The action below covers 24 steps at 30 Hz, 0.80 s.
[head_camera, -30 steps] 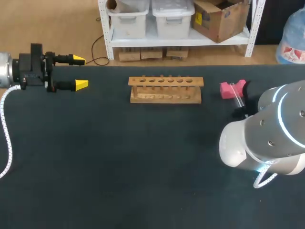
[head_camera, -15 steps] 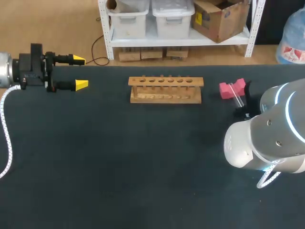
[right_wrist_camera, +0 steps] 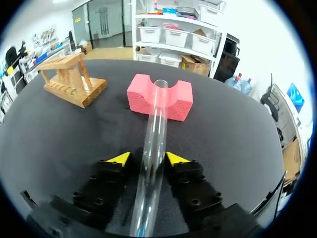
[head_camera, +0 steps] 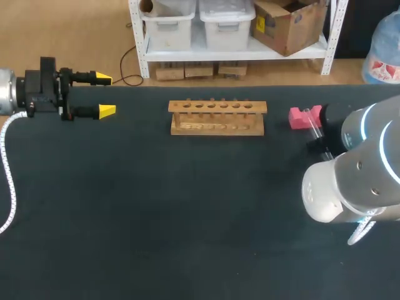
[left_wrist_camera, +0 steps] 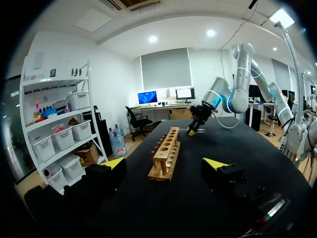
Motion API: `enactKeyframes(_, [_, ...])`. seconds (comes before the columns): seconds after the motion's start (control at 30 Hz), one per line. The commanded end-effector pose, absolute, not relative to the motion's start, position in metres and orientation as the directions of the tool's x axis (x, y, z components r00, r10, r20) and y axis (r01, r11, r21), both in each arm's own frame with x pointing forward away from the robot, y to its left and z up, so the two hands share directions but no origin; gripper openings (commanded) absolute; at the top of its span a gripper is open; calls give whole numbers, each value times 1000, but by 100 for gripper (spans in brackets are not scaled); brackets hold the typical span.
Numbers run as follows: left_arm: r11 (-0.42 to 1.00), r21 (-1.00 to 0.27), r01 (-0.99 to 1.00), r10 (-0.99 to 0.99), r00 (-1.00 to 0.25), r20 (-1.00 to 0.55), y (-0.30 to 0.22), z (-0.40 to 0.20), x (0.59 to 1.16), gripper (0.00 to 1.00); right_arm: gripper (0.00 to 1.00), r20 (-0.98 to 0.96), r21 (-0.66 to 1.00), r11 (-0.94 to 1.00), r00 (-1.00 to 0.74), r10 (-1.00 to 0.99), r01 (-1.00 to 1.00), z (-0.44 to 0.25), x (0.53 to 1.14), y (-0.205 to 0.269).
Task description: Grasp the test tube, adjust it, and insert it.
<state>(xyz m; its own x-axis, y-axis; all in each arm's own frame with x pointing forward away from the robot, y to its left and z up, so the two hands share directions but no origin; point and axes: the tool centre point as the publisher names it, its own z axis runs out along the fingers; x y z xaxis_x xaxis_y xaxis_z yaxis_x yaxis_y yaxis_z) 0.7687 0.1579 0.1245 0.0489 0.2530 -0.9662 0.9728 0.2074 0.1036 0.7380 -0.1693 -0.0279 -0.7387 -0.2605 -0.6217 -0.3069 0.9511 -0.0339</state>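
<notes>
**Test tube lying in the foam block's groove, right gripper straddling it**

Test tube [right_wrist_camera: 154,134]: clear glass. Its far, open end rests in the groove of the pink foam block [right_wrist_camera: 159,96], and the rest slopes back toward the right wrist camera. The near part runs between the fingers of the right gripper [right_wrist_camera: 147,159].

The right gripper's yellow tips sit close on both sides of the tube. One looks to be at the glass, while a thin dark gap shows at the other. So the fingers are apart around the tube and not clamped on it.

In the head view, the right arm [head_camera: 356,175] comes in from the right and covers its own gripper. Most of the tube shows, from the block to the white part of the arm.

The block sits on the dark table [head_camera: 156,206] toward the far right. The wooden rack [head_camera: 217,117] stands upright at the far middle, apart from the block, with a row of holes along its top bar.

The left gripper [head_camera: 105,95] is at the far left of the table with its fingers spread wide and nothing between them. It points along the table toward the rack and is well apart from it. In the left wrist view the rack lies ahead of the left gripper, with the right arm beyond it.
</notes>
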Motion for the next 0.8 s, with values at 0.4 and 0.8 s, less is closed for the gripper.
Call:
enactKeyframes(0.4, [210, 107, 972, 251, 53, -967, 158, 124, 767, 100, 54, -609, -90, 941, -729, -312, -327, -27, 737, -168])
enactKeyframes(0.8, [210, 107, 972, 251, 53, -967, 158, 124, 767, 100, 25, -601, -95, 927, -722, -343, -362, -30, 737, -171])
